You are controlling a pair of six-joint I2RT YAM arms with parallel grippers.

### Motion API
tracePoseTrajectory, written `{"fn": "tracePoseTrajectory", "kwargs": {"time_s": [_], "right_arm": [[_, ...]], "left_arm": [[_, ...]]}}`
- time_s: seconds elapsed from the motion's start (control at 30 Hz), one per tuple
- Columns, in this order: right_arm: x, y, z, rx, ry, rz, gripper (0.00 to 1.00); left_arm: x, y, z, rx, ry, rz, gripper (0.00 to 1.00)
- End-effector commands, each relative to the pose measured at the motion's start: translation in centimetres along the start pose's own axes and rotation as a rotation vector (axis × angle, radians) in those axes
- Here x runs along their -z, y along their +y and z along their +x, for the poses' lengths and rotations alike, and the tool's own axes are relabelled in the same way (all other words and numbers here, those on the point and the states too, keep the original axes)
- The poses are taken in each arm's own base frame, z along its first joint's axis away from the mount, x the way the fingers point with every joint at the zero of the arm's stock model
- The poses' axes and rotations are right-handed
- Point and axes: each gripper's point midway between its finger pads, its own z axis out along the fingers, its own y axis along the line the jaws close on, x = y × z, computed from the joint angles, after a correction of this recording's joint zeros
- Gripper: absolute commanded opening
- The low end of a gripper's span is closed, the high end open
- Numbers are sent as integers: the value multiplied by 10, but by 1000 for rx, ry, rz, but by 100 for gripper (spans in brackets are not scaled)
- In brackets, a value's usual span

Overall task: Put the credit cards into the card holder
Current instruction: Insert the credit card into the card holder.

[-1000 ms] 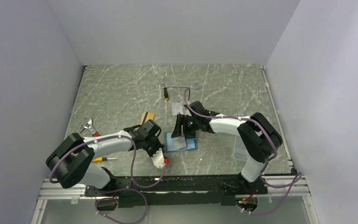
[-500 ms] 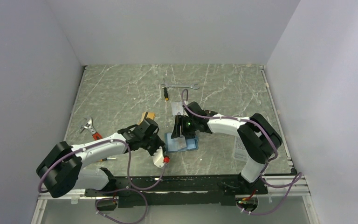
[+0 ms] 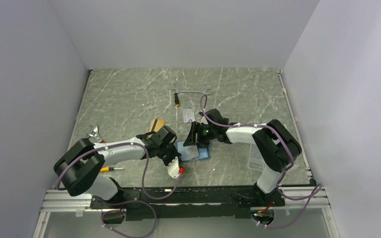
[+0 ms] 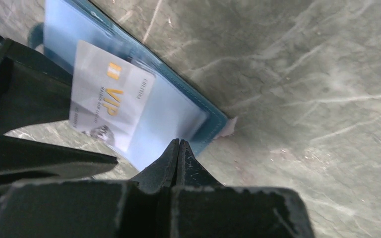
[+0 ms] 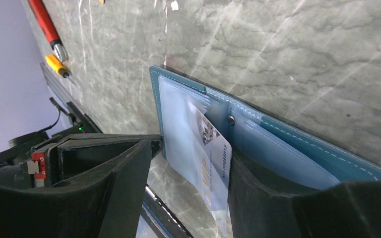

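The left pincer is squeezed tight shut with nothing in it. Its two tips are pressed together right at the near edge of the card holder. I cannot tell if they push down on it.

The card holder lies open and flat on the table, between the two arms. It is teal outside and pale blue inside.

The right pincer is spread apart over the holder. A silver credit card with orange "VIP" letters is between its fingers, with one end tucked into a pale blue pocket. One finger is right against the card's edge. The other finger is off the card, with a gap you can see through. A small round snap sits just beside the card's tucked end.

A spare card, gold with a dark stripe, lies just behind the left arm. Farther back are a wrench and a silver-grey credit card. Red-handled pliers and a yellow-handled screwdriver lie at the left. A printed packet lies under the right arm.
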Motion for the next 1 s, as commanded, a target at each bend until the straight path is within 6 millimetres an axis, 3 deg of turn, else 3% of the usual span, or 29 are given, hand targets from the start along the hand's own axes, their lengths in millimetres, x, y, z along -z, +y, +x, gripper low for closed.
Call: {"fn": "tracePoseTrajectory", "kwargs": {"time_s": [0.0,0.23,0.33,0.57,0.97], "right_arm": [[-10,-40,44,-53,135,98,58],[-6,-43,46,-61,133,95,59],[-5,-43,43,-53,131,99,59],[21,-57,31,-34,115,204,62],[43,-56,27,-3,92,275,62]], "left_arm": [[-5,18,-7,-38,-16,-5,0],[-12,-5,-6,-62,3,91,0],[-16,-24,-2,-81,26,165,0],[-16,-56,1,-74,49,283,0],[-15,-62,-3,-61,53,278,0]]}}
